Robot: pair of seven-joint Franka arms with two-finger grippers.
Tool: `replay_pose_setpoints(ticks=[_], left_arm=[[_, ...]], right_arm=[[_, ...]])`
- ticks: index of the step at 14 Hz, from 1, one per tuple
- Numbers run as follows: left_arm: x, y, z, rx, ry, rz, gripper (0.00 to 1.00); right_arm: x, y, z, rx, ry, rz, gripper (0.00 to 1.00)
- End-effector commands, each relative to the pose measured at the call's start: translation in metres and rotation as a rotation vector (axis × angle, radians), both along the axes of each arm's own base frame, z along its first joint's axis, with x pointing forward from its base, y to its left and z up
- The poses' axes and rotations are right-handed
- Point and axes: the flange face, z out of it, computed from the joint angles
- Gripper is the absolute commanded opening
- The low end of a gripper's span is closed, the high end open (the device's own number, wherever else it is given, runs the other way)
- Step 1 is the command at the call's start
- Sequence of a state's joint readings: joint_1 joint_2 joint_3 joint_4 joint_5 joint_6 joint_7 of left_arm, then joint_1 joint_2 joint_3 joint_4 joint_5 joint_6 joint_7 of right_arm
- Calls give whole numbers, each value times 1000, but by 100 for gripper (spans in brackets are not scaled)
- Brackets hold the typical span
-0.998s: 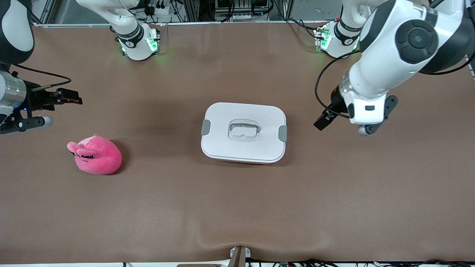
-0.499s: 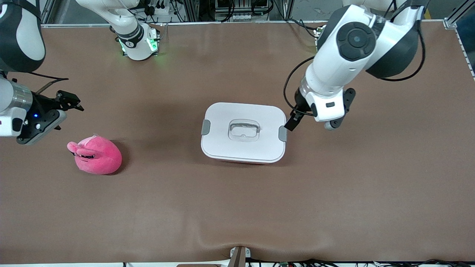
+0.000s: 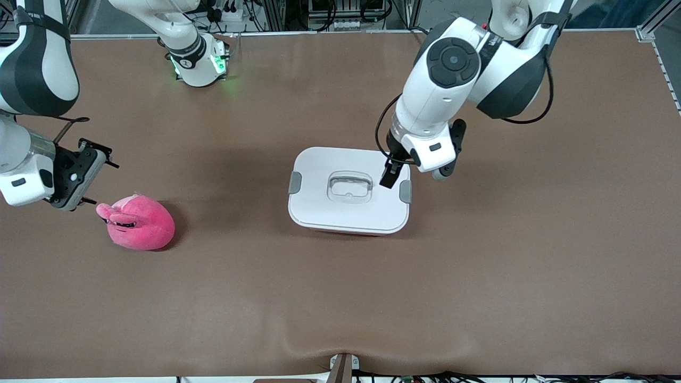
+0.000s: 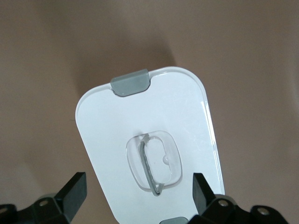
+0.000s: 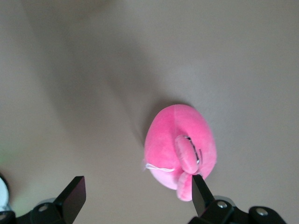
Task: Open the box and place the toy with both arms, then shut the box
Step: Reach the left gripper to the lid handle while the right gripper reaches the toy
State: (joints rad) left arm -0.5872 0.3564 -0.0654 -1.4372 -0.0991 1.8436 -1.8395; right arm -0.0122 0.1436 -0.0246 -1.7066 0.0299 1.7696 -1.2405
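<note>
The box [image 3: 348, 213] stands closed in the middle of the table, its white lid [image 4: 140, 112] carrying a grey clip [image 3: 295, 182] at each short end and a recessed grey handle [image 3: 349, 186]. My left gripper [image 3: 390, 174] hangs open over the lid between the handle and the clip [image 3: 406, 191] at the left arm's end. In the left wrist view the handle [image 4: 149, 163] sits between the left gripper's [image 4: 138, 186] fingers. The pink toy [image 3: 141, 222] lies toward the right arm's end. My right gripper [image 3: 94, 175] is open high above it, and in the right wrist view one finger [image 5: 198, 186] lines up with an ear of the toy [image 5: 180, 147].
A brown cover [image 3: 340, 298] spans the whole table. The right arm's base [image 3: 197, 58] stands at the table's edge farthest from the front camera. A small bracket [image 3: 343, 367] sits at the nearest edge.
The left arm has swung in from its end of the table to over the box lid. The right gripper has turned downward and come closer to the toy. Both stayed open.
</note>
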Motion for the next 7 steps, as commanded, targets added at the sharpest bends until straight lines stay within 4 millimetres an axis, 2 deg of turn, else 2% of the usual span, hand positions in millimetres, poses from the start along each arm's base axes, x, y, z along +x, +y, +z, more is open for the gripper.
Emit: replay_pose_setpoints(ticks=[1,6,7], left_arm=[[3,-14,-5,-12,5,80,100],[-13,-60,-43,17,13,178,100],[-12,-61,-48,21,20,212,97]], right_arm=[[8,-11,-18,-7,-14,117,100],[17,-21,-32,2,-38,293,100],[19,-26,-36,2,-46,298,100]])
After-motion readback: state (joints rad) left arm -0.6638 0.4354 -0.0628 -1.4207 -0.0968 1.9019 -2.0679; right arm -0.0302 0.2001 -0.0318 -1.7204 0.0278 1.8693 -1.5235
